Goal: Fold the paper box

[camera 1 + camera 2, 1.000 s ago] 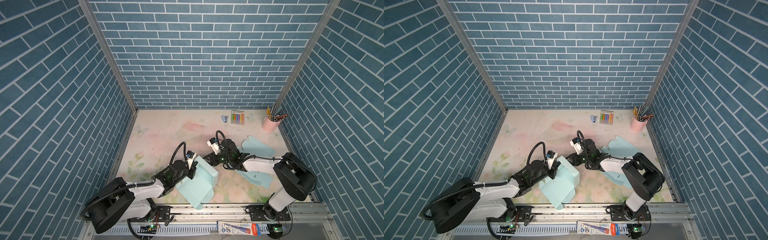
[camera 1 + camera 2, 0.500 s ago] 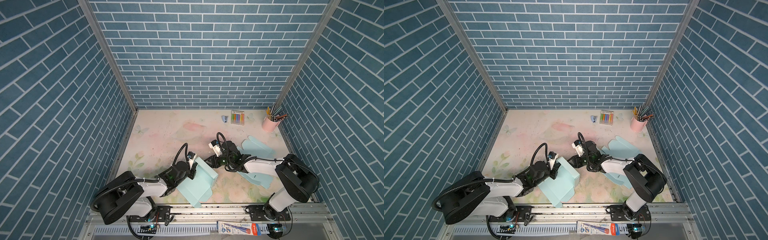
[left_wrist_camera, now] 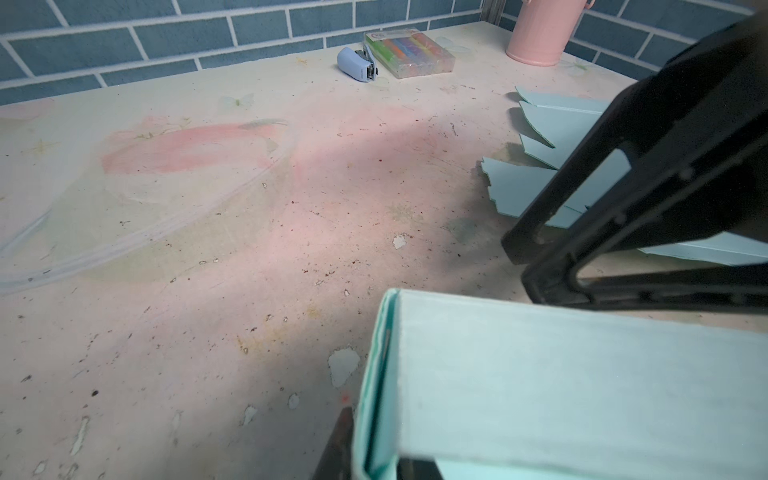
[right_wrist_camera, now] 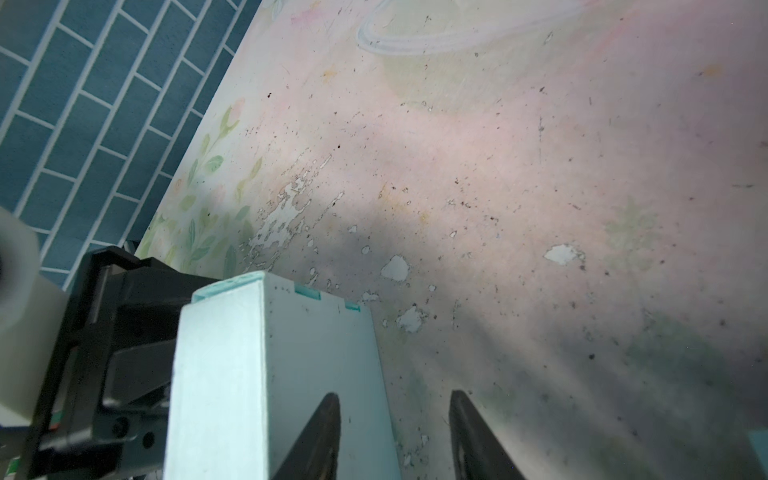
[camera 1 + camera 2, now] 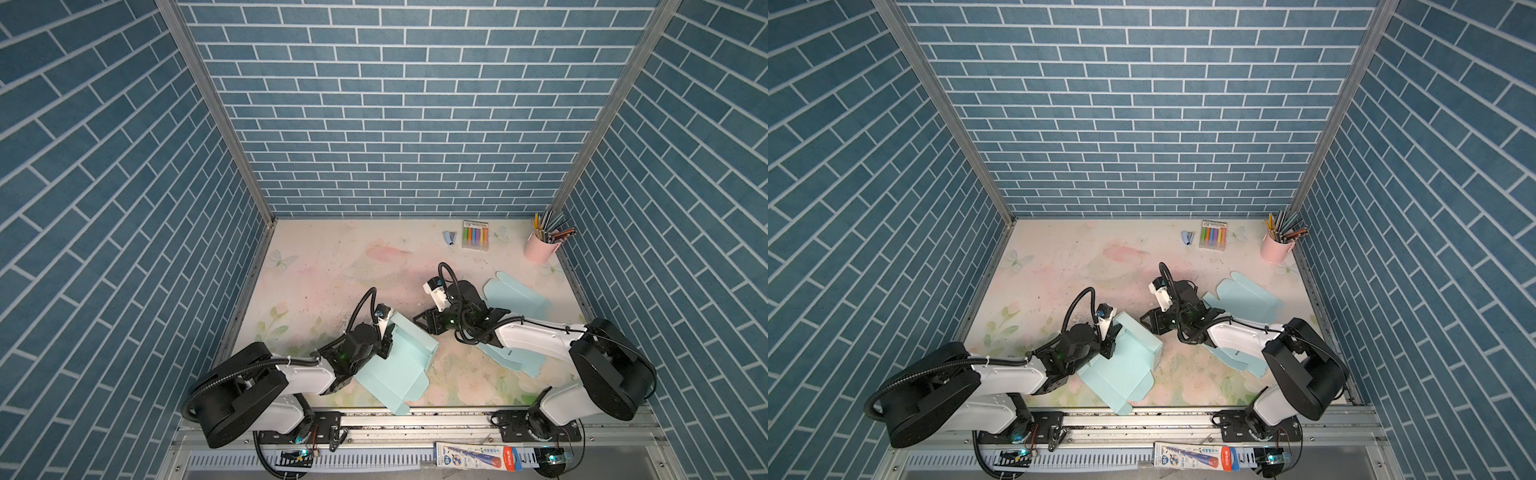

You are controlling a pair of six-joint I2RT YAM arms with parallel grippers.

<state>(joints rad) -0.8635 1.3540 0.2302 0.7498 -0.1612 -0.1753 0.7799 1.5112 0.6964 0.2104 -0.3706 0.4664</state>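
The light teal paper box [image 5: 399, 365] [image 5: 1121, 368] lies partly folded at the front middle of the table, with its left and far walls raised. My left gripper [image 5: 385, 352] [image 5: 1108, 345] is at the left wall. In the left wrist view its fingers sit on either side of that doubled wall [image 3: 376, 415], slightly open. My right gripper [image 5: 420, 324] [image 5: 1144, 322] stands open just beyond the box's far corner, with nothing between its fingers [image 4: 328, 432]. One finger lies close to the outside of the box [image 4: 249, 374].
Flat teal box blanks [image 5: 515, 361] lie at the right [image 5: 517, 293] and under the right arm. A pink pencil cup [image 5: 540, 251], a marker pack [image 5: 475, 235] and a small stapler [image 5: 449, 237] stand along the back. Brick walls close in three sides.
The left arm's lower links have swung inward while its gripper stayed at the box's left wall. The right gripper has moved slightly away from the box's far corner.
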